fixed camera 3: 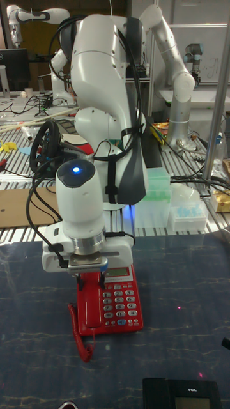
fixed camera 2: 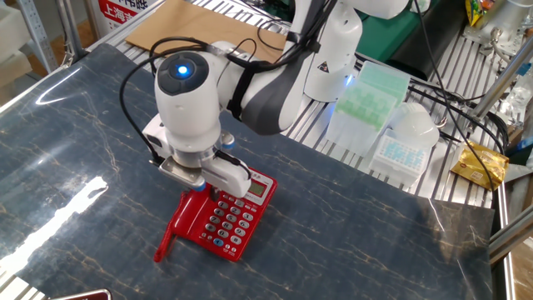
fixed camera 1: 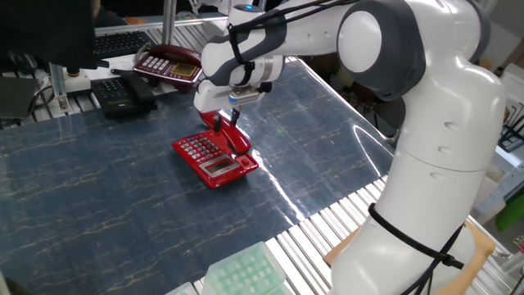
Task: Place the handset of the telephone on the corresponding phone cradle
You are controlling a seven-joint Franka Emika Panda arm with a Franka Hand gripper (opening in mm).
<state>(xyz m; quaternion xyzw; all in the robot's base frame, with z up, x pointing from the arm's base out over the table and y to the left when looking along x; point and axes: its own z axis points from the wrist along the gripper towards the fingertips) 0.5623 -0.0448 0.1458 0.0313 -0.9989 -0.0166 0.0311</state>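
The bright red telephone [fixed camera 1: 211, 160] [fixed camera 2: 225, 218] [fixed camera 3: 115, 303] sits mid-table with its white keypad facing up. Its red handset [fixed camera 1: 235, 139] [fixed camera 2: 188, 220] [fixed camera 3: 85, 308] is held just above the phone cradle beside the keypad, and the thin red cord [fixed camera 2: 163, 247] [fixed camera 3: 82, 339] trails off one end. My gripper [fixed camera 1: 227, 117] [fixed camera 2: 201, 180] [fixed camera 3: 89, 276] hangs just above the handset with its fingers closed on it. The wrist hides the handset's upper end in the tall fixed view.
A dark maroon phone [fixed camera 1: 168, 64] and a black phone [fixed camera 1: 123, 93] [fixed camera 3: 185, 391] sit at the table's edge. Green tip racks [fixed camera 2: 366, 93] [fixed camera 1: 246, 274], a white lidded box [fixed camera 2: 414, 125] and a cardboard sheet [fixed camera 2: 200, 32] lie off the mat.
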